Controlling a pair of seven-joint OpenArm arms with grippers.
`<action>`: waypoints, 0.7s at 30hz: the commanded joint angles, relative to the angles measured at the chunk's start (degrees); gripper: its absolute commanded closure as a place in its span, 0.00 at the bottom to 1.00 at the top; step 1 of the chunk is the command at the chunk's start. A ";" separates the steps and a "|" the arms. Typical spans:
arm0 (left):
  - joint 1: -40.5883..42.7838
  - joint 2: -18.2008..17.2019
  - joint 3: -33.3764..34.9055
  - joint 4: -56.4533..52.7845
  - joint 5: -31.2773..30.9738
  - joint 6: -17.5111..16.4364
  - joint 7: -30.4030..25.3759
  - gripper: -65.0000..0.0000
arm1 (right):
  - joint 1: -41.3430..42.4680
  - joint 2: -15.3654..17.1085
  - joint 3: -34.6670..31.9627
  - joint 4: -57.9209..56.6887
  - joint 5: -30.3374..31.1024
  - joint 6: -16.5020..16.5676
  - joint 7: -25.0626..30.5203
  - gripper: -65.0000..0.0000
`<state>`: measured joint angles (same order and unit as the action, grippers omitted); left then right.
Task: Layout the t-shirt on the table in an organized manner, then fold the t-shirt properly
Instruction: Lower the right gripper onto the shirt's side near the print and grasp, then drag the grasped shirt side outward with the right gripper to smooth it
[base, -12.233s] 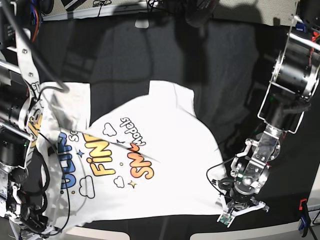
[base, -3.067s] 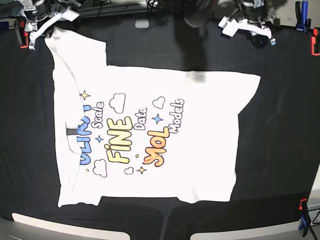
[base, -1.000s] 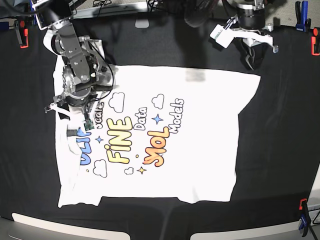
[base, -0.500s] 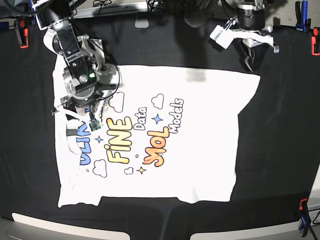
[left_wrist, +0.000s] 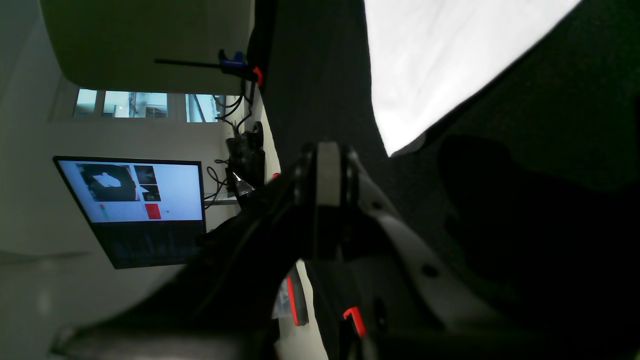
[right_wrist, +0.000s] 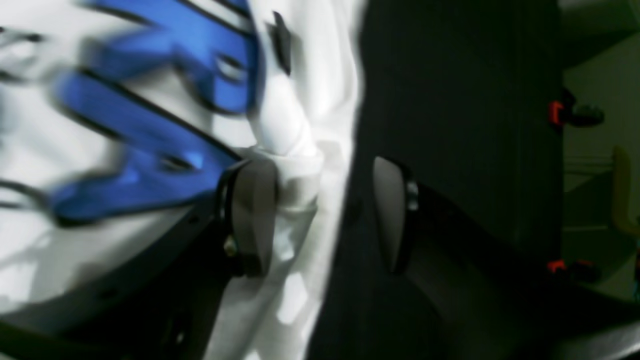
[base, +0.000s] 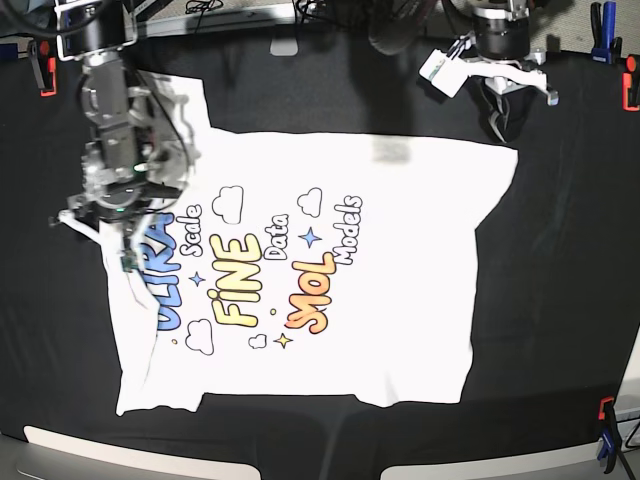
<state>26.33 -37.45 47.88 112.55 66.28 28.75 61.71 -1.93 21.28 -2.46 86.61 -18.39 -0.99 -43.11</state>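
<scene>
the white short-sleeved cotton t-shirt with blue, yellow and orange bubble-letter print (base: 300, 270) lies print side up on the wide table covered in wrinkled black cloth (base: 560, 280), spread mostly flat, collar end toward the left of the base view and hem toward the right. one sleeve points to the far edge, the other to the near edge. the fabric along the collar side is ridged and folded, not flat.

right gripper (right_wrist: 320, 215): low over the collar edge of the shirt (left side of the base view). jaws apart. in the right wrist view one pale finger pad (right_wrist: 250, 215) sits on the white fabric beside a raised bunch of cloth, the other pad (right_wrist: 392, 220) over bare black cloth just past the shirt's edge. the bunched edge lies between the pads; cannot tell whether either pad presses it. blue lettering fills the left of that view (blurred).

left gripper (left_wrist: 327, 167): near the far edge of the table, over black cloth, beside the shirt's far hem corner and not touching it. fingers together, nothing between them.

orange clips (base: 42, 75) and a blue clip (base: 606, 450) sit on the table edges. a lit monitor (left_wrist: 132, 210) shows off the table in the left wrist view.
</scene>
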 joint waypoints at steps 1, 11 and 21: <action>0.15 -0.37 -0.15 0.96 1.62 1.95 -0.09 1.00 | 0.92 0.61 1.51 0.85 -0.87 0.13 0.66 0.53; 0.17 -0.37 -0.15 0.96 1.60 1.95 -0.07 1.00 | 0.26 5.86 10.47 0.85 -1.36 0.20 -2.54 0.53; 0.15 -0.35 -0.15 0.96 1.62 1.95 -0.11 1.00 | -0.90 14.91 17.73 0.85 9.94 3.72 -0.81 0.53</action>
<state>26.30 -37.45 47.88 112.55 66.28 28.77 61.73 -3.75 35.22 15.00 86.61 -7.70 2.96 -45.17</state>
